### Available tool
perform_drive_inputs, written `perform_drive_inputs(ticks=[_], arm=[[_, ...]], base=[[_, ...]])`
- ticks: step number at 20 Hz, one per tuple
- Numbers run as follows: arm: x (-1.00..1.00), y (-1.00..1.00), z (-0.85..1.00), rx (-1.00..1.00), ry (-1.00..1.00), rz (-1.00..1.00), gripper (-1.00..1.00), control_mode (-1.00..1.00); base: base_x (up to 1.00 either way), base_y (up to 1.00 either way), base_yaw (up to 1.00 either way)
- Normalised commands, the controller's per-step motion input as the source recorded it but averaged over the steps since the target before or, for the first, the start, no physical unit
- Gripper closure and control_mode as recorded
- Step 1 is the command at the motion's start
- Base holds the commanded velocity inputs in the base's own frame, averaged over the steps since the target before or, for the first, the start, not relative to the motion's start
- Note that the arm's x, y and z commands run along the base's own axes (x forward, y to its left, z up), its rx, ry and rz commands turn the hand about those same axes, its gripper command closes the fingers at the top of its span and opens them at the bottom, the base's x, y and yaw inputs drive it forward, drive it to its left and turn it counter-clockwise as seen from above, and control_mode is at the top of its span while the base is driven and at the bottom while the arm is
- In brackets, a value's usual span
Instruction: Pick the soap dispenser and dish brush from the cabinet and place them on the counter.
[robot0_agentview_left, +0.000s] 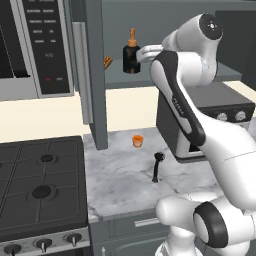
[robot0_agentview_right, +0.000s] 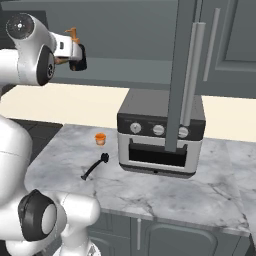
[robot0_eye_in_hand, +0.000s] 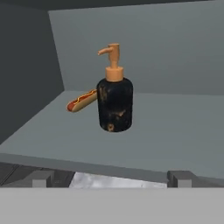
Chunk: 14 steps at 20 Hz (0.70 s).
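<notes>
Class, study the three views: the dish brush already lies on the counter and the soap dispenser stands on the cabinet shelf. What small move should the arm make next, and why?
Probably ease the gripper straight forward. The soap dispenser stands upright on the cabinet shelf, centred ahead of the open fingertips but beyond them, so nothing is grasped yet.

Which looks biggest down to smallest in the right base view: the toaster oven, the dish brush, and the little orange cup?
1. Toaster oven, by far the largest.
2. Dish brush, long but thin, lying on the counter.
3. Orange cup, smallest; it sits a bit farther from the camera, but the gap looks real.
</notes>
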Motion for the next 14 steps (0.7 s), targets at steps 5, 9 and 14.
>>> perform_drive_inputs(ticks=[5, 9, 14], arm=[[0.27, 0.0, -0.17, -0.03, -0.07, 0.04, -1.0, -1.0], [0.27, 0.01, -0.12, -0.04, -0.08, 0.01, -1.0, -1.0], [0.3, 0.02, 0.0, -0.02, 0.02, 0.01, -1.0, -1.0]], base=[[0.0, 0.0, 0.0], [0.0, 0.0, 0.0], [0.0, 0.0, 0.0]])
